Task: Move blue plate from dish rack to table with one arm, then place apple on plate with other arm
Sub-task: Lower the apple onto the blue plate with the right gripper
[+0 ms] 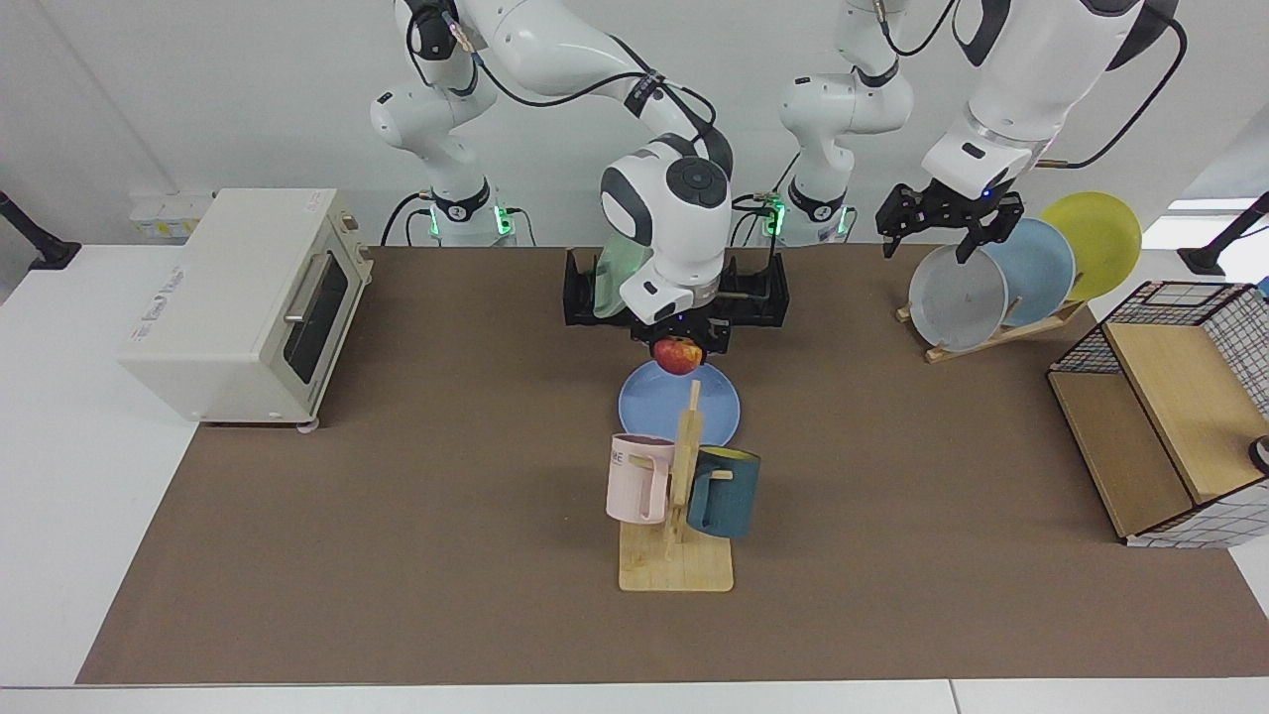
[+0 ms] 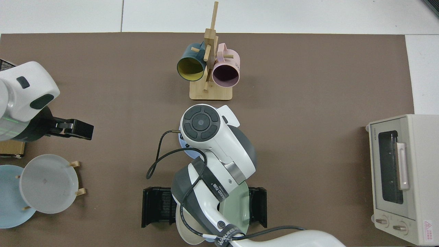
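Note:
The blue plate [image 1: 679,409] lies flat on the brown table [image 1: 397,516], in front of the black dish rack [image 1: 765,294]. My right gripper [image 1: 680,349] is shut on the red and yellow apple [image 1: 679,355] and holds it just above the plate's far edge. In the top view the right arm hides the apple and most of the blue plate [image 2: 181,143]. My left gripper [image 1: 932,236] hangs open and holds nothing. It is above the grey plate on the wooden stand, and the top view has the left gripper [image 2: 87,129] at the left edge.
A wooden mug tree [image 1: 676,516] with a pink and a dark teal mug stands right in front of the plate. The rack [image 2: 157,207] holds a green plate [image 2: 236,209] and a beige one. A toaster oven [image 1: 238,302], a plate stand [image 1: 991,327] and a wire basket [image 1: 1160,416] flank the table.

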